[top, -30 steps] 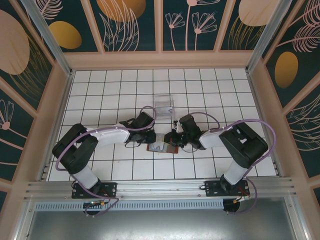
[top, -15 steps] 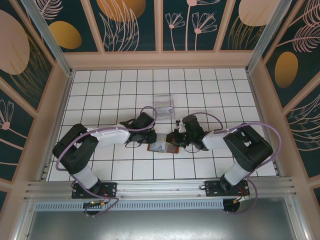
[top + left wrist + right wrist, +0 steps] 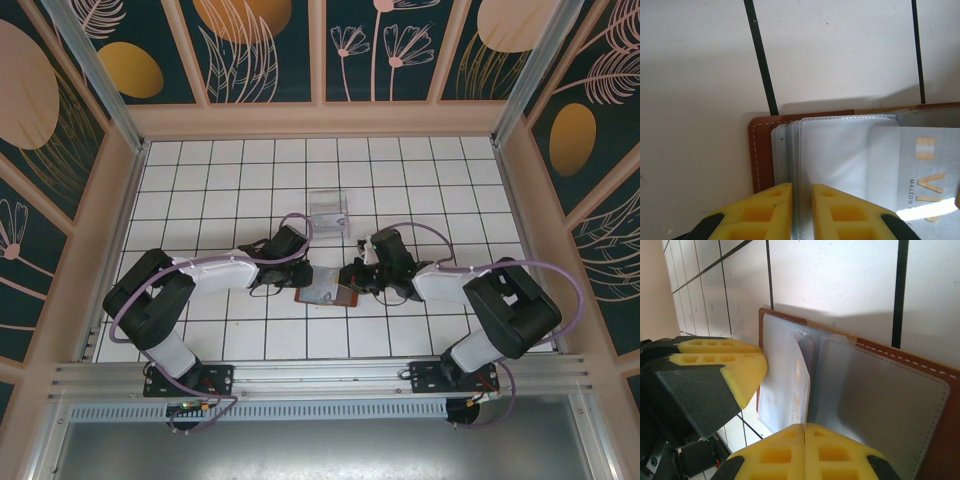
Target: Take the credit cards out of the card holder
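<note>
Fingers of the left gripper are drawn in to a narrow slit over the card holder. The holder's clear plastic sleeves run straight into that slit, so the grip is on the sleeve bundle at the holder's stitched end. Just beside these fingers, further along the holder, lies a pale credit card with gold lettering. Whether it sits inside a sleeve or partly out of one cannot be told.

The right gripper meets the card holder from the opposite side. Its yellow fingers are pressed flat together with no gap between them. The pale card with gold lettering rises tilted from the holder and runs down to their tips. Whether they pinch that card or only touch it cannot be told.

The card holder lies open on the white tiled tabletop. Its brown leather rim faces outward and its blue-grey lining faces up. In the top view the left gripper is at the holder's far-left corner and the right gripper at its far-right corner, so the holder lies between them. A clear tray stands beyond the holder's far edge, well apart from it.
</note>
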